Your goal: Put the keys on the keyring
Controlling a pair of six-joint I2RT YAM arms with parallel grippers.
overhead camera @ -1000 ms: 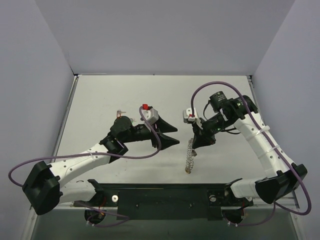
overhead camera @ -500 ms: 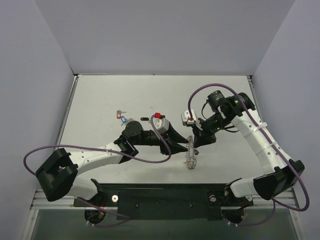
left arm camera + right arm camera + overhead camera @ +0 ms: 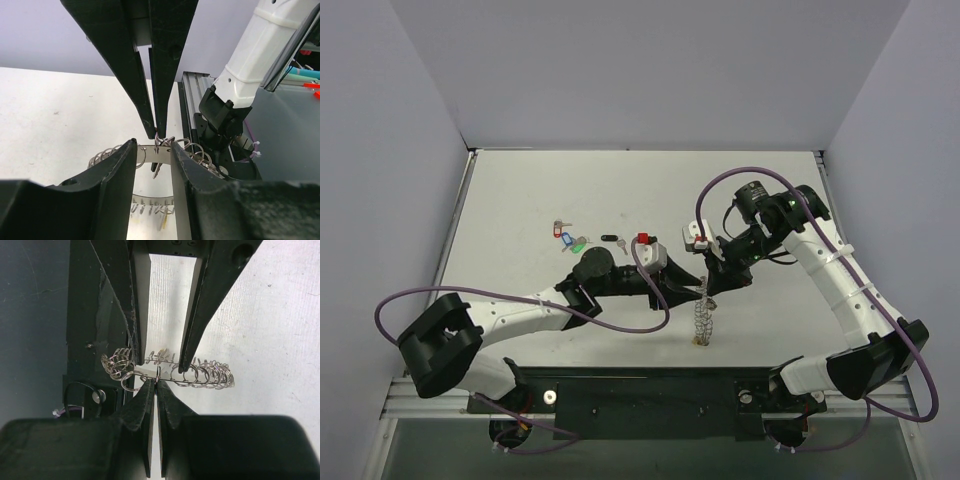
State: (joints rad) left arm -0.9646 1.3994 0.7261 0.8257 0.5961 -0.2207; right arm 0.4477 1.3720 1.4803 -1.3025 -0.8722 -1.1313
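The keyring (image 3: 702,318) hangs in the air above the table, a wire loop fringed with small rings (image 3: 210,375). My right gripper (image 3: 157,382) is shut on one small ring at the loop's top. From above it shows at the loop's upper end (image 3: 710,287). A small key with a dark tag (image 3: 156,169) hangs under that grip. My left gripper (image 3: 152,146) reaches in from the left, open, one finger (image 3: 122,165) on each side of the hanging key, over the loop's band. Loose keys lie far left: blue tag (image 3: 561,234), green tag (image 3: 578,243), black tag (image 3: 611,238).
The arms' black base rail (image 3: 650,390) runs along the near edge. White walls close the table on the left, back and right. The right arm's lower link (image 3: 250,65) stands just beyond the keyring in the left wrist view.
My left arm has swung right from the loose keys to the keyring, and its jaws have narrowed. The blue and green keys are now uncovered. The right gripper has kept its hold.
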